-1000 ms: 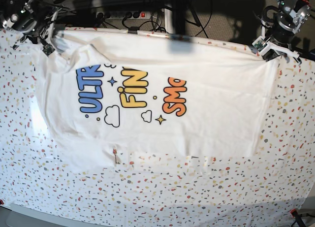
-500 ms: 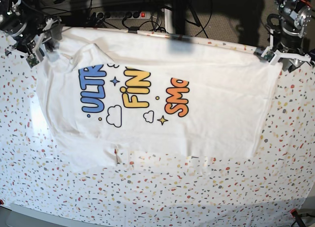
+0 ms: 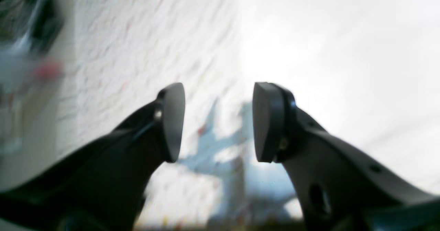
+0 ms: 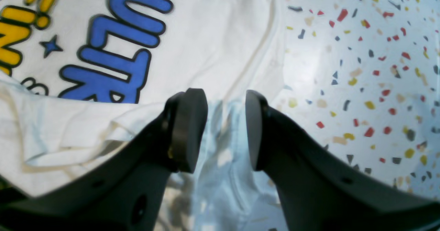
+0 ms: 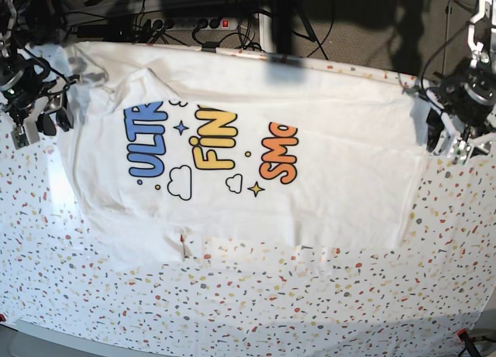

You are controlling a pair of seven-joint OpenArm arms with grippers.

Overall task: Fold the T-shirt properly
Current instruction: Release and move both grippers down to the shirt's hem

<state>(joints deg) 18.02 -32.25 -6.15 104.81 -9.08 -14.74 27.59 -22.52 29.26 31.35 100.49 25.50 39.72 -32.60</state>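
The white T-shirt point(image 5: 232, 179) lies flat on the speckled table cover point(image 5: 310, 310), with its blue, yellow and orange print facing up. A plain white layer along its far side cuts off the tops of the words. My right gripper point(image 5: 39, 121) is open and empty just off the shirt's left edge. In the right wrist view it point(image 4: 223, 131) hovers over the shirt's edge point(image 4: 213, 42) beside the blue letters. My left gripper point(image 5: 449, 136) is open and empty at the shirt's right edge. The left wrist view point(image 3: 218, 121) is blurred and shows white cloth and speckled cover below.
Speckled cover point(image 4: 361, 69) surrounds the shirt on the left, right and near sides. Behind the table's far edge lie a power strip point(image 5: 194, 22) and cables. A red clamp point(image 5: 465, 335) sits at the near right corner.
Both grippers have let go of the shirt's far corners and moved outward and toward the near side. The shirt's far edge now lies flat on the table.
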